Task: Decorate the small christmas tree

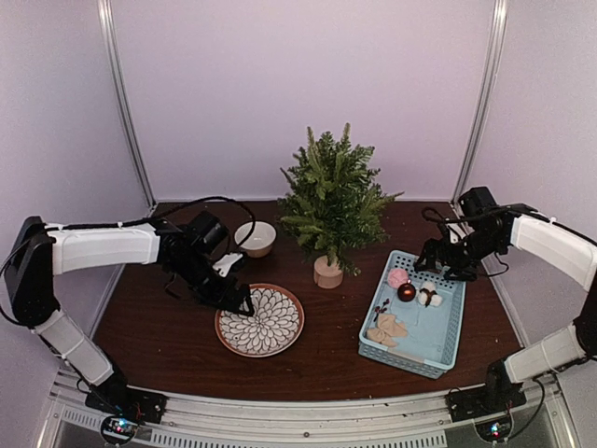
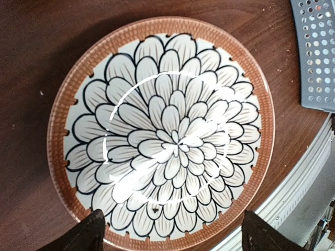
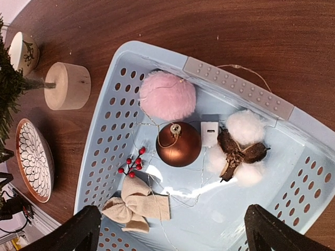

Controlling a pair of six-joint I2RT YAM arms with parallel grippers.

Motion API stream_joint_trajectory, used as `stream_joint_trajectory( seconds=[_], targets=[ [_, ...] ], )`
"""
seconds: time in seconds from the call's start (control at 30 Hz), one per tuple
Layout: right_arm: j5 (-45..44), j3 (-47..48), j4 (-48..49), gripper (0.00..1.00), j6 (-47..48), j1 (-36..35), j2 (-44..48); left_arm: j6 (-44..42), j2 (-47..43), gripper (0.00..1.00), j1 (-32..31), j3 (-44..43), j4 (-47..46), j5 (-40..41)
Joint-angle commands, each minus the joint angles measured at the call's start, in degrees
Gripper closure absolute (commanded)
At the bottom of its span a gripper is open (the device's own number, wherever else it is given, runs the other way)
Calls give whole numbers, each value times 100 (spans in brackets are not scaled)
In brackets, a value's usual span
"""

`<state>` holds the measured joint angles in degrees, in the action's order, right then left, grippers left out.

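Observation:
The small christmas tree (image 1: pixel 331 198) stands on its pale wooden stump (image 1: pixel 327 272) at the table's middle back; the stump (image 3: pixel 67 86) also shows in the right wrist view. A light blue basket (image 1: pixel 438 334) to its right holds a pink pompom (image 3: pixel 167 95), a brown bauble (image 3: pixel 179 144), a cotton boll (image 3: pixel 238 149), a beige bow (image 3: pixel 137 206), red berries (image 3: pixel 131 163) and a thin wire with a white box (image 3: pixel 210 129). My right gripper (image 3: pixel 172 230) is open and empty above the basket. My left gripper (image 2: pixel 178 232) is open and empty over a flower-patterned plate (image 2: pixel 157 26).
The plate (image 1: pixel 224 329) lies front left of the tree. A small white bowl (image 1: pixel 255 238) sits behind it, left of the tree. The basket's corner (image 2: pixel 316 52) shows in the left wrist view. The table's near edge and metal rail run along the front.

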<state>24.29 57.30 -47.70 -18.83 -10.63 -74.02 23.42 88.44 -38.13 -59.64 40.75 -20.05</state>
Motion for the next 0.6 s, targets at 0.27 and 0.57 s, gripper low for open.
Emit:
stream_joint_trajectory(
  seconds=[0.27,0.57],
  targets=[
    [-187,-65,481,1,-191,-88,-805,268,929,12,-19,-589,87,513],
    [-827,467,445,0,47,-33,-1725,370,1278,12,-11,-934,680,1503]
  ],
)
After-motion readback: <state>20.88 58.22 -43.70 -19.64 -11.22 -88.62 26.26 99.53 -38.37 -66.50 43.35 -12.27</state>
